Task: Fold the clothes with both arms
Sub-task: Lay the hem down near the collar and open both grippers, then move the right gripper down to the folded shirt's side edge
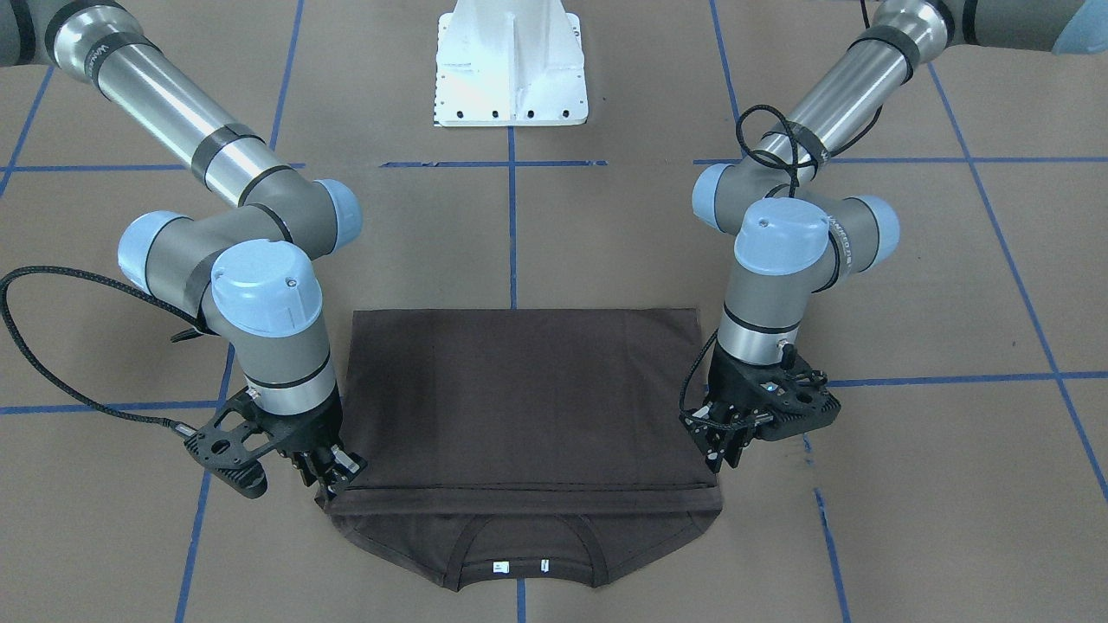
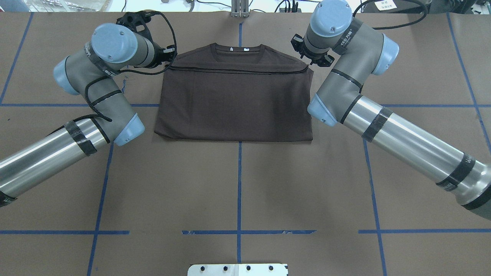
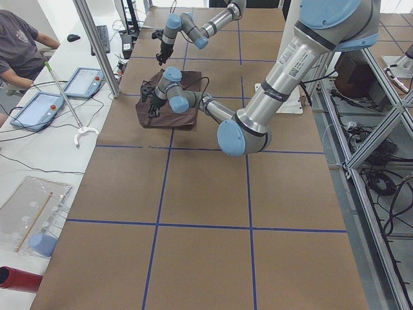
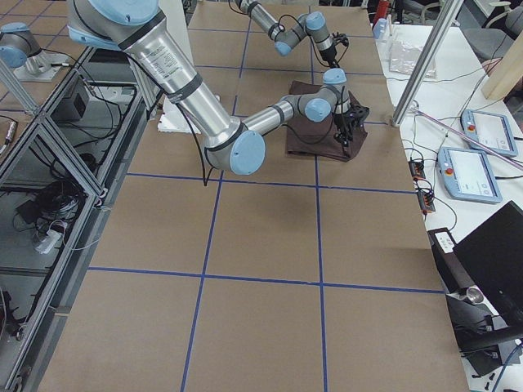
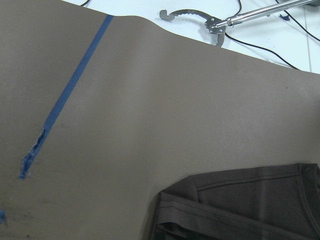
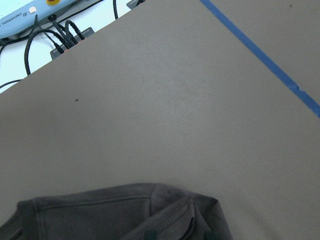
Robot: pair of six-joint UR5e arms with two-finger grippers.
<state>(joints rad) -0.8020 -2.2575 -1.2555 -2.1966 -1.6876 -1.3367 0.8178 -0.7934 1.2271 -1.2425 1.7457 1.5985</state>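
Note:
The dark grey-brown T-shirt [image 1: 519, 407] lies flat on the brown table, its bottom half folded up so the hem sits just short of the collar [image 1: 519, 545] and white neck tags [image 1: 499, 567]. It also shows in the overhead view [image 2: 234, 103]. My left gripper [image 1: 723, 454] hangs just above one hem corner, and its fingers look apart and empty. My right gripper [image 1: 336, 474] sits at the other hem corner, several centimetres above the cloth. Two fingertips [image 6: 150, 234] stand apart at the bottom of the right wrist view. The left wrist view shows mostly bare table and the shirt corner [image 5: 250, 205].
The white bolted pedestal [image 1: 511, 65] stands at the robot's side of the table. Blue tape lines [image 2: 239, 184] cross the brown surface. The table's far edge lies close beyond the collar, with cables and a metal tool [image 5: 200, 17] past it. An operator [image 3: 22, 45] sits there by control pendants [image 3: 39, 106].

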